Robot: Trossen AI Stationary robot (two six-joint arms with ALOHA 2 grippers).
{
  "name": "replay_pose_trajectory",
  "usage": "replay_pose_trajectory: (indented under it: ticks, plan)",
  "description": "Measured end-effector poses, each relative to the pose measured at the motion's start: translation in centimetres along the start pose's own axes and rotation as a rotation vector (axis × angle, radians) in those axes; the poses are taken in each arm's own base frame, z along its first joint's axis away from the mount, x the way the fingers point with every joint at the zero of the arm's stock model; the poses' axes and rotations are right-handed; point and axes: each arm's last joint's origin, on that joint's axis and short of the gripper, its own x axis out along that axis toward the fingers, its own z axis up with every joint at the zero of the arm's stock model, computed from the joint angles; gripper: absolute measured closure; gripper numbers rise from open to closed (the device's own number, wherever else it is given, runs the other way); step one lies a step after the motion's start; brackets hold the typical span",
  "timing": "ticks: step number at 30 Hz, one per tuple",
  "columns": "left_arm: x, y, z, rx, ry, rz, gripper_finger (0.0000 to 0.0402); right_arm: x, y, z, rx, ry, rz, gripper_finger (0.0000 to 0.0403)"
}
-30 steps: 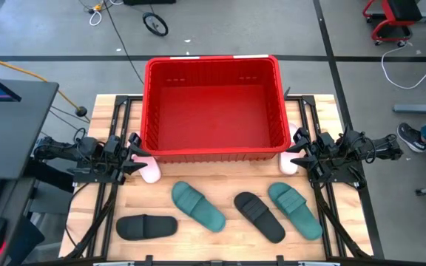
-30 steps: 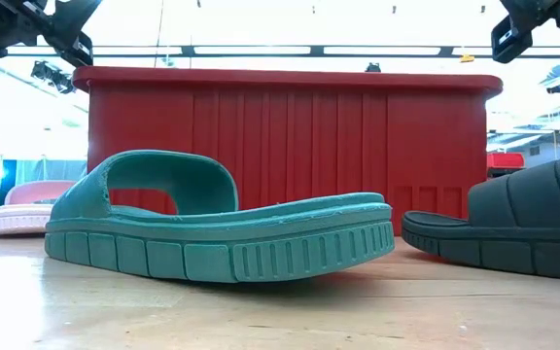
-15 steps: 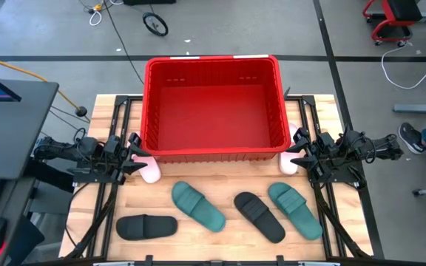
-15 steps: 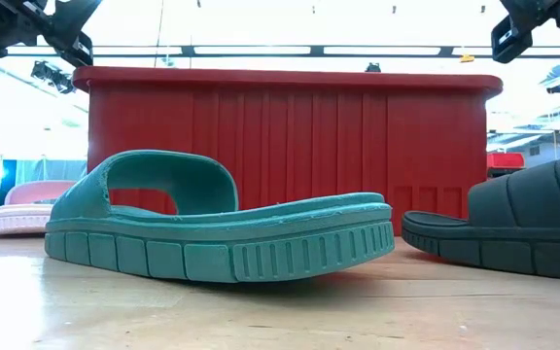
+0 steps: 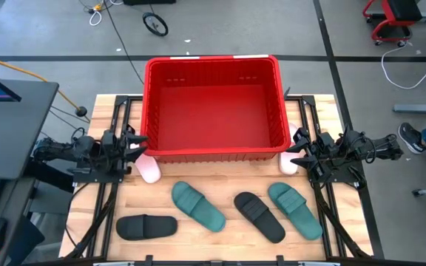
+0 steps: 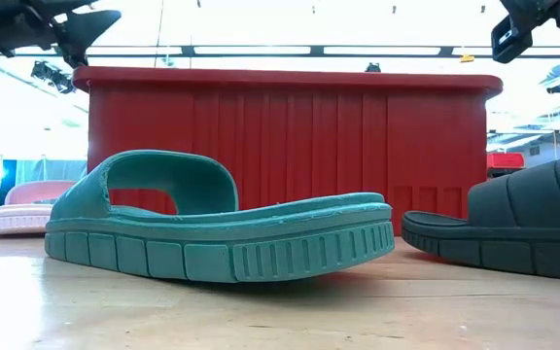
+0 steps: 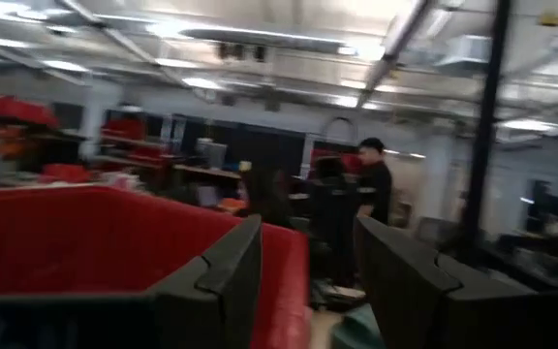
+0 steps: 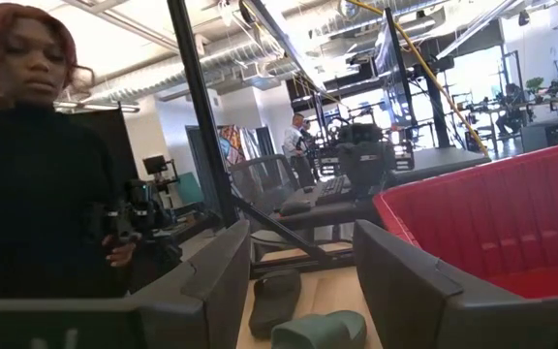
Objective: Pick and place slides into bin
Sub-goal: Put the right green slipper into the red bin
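The red bin (image 5: 213,107) stands at the table's far middle. Two pale pink slides lie beside its near corners, one left (image 5: 149,171) and one right (image 5: 291,159). Two teal slides (image 5: 197,206) (image 5: 295,210) and two black slides (image 5: 146,226) (image 5: 259,216) lie soles down along the near part of the table. My left gripper (image 5: 133,142) is open and empty above the left pink slide, by the bin's near left corner; its fingers show apart in the left wrist view (image 7: 308,233). My right gripper (image 5: 296,154) is open and empty above the right pink slide (image 8: 300,237).
Black arm frames run along both table sides. A desk with a monitor (image 5: 6,96) stands left of the table. A person (image 8: 37,165) stands close beyond the table in the right wrist view. Bare wood shows between the slides and the bin.
My left gripper has shifted a little toward the table's far edge and turned about its wrist, its fingers now pointing level toward the bin. The slides, the bin and my right arm have kept still.
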Motion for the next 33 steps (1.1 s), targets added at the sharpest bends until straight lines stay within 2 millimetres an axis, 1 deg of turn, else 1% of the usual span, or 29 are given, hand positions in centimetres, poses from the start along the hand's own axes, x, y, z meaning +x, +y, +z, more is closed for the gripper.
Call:
replay_pose_trajectory:
  ticks: [2,5,8,9,11,14,16,18,21,24,27,29,31,33]
  plan:
    - [0.0,0.1,-0.1,-0.021,0.006,0.040,0.0230,0.0,0.0,0.0,0.000,0.000,0.000,0.0213]
    - [0.0,0.1,-0.2,-0.030,0.011,0.045,0.0230,0.0,0.0,0.0,-0.048,-0.002,-0.006,0.0213]
    - [0.0,0.1,-0.1,-0.087,0.005,0.044,0.0230,0.0,0.0,0.1,-0.237,-0.009,-0.007,0.0213]
    - [0.0,0.1,-0.1,-0.126,0.003,0.044,0.0230,0.0,0.0,0.2,-0.266,-0.025,-0.003,0.0213]
    - [0.0,0.1,0.0,-0.208,-0.010,0.042,0.0230,0.1,0.2,0.9,-0.207,-0.096,0.016,0.0213]
    - [-0.1,0.1,1.0,-0.333,-0.111,0.021,0.0230,-0.2,0.5,2.4,-0.184,-0.256,-0.002,0.0213]
    - [-0.2,0.1,1.8,-0.374,-0.189,0.004,0.0230,-0.4,0.7,3.2,-0.164,-0.332,0.022,0.0213]
    - [-0.3,0.1,2.8,-0.389,-0.264,-0.010,0.0230,-0.6,1.1,4.3,-0.152,-0.353,0.054,0.0213]
    - [-0.3,-0.1,5.0,-0.356,-0.288,-0.011,0.0230,-0.2,2.0,7.1,-0.101,-0.323,0.100,0.0213]
    - [0.0,-0.4,7.9,-0.270,-0.247,0.004,0.0230,1.7,3.0,10.1,-0.061,-0.165,0.112,0.0213]
    - [0.7,-0.9,12.1,-0.227,-0.221,0.006,0.0230,4.8,4.2,13.8,-0.060,-0.012,0.154,0.0213]
    - [1.4,-1.5,15.1,-0.180,-0.203,-0.026,0.0230,7.5,4.9,15.9,-0.054,0.080,0.198,0.0213]
    - [2.3,-2.2,18.0,-0.100,-0.172,-0.065,0.0230,10.2,5.6,17.3,-0.021,0.178,0.268,0.0213]
    - [3.1,-2.8,20.7,0.006,-0.123,-0.092,0.0230,13.0,6.2,18.4,0.053,0.246,0.354,0.0213]
